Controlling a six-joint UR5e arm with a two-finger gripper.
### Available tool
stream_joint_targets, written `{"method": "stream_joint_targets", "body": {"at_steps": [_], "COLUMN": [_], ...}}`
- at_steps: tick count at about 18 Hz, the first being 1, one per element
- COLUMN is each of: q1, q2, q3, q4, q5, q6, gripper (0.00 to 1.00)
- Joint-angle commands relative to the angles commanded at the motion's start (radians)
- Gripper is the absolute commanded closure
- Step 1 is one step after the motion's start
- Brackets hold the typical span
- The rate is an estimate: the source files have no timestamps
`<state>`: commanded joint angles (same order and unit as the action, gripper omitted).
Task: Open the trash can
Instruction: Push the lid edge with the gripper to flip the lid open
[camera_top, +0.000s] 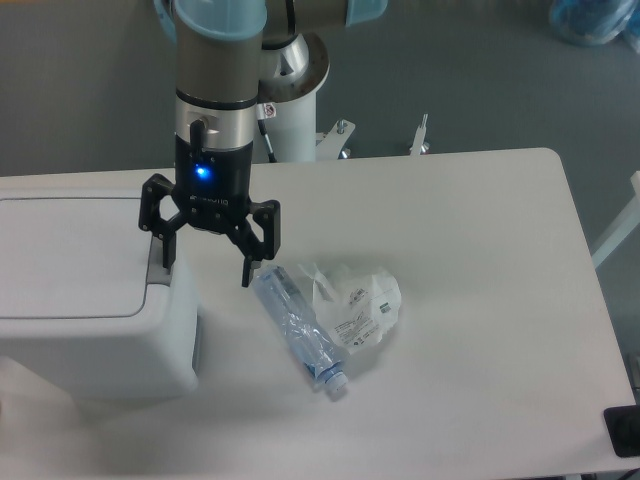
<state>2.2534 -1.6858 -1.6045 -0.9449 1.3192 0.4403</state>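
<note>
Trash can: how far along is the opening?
Done: the tool is open and placed at the trash can's right edge, one finger over the grey tab. In hand: lining up on that tab. Left: pressing it; the lid lies flat and closed.

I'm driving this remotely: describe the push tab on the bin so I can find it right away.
Start at the big white trash can on the table's left side. Follow its flat lid to the right edge, under the open gripper. The push tab is the small grey rectangle there, the only grey patch on the white bin.
</note>
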Motion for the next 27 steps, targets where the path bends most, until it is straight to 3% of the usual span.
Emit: {"method": "stream_joint_targets", "body": {"at_steps": [12,22,27], "q1": [0.0,0.002,0.003], "q2": [0.002,-0.021,-0.034], "q3": [-0.005,0.124,0.129], "q4": [0.003,0.003,0.0], "q5": [0.0,0.008,0.187], "q6": [-0.003,0.043,0.138], "gripper": [0.0,0.0,0.0]}}
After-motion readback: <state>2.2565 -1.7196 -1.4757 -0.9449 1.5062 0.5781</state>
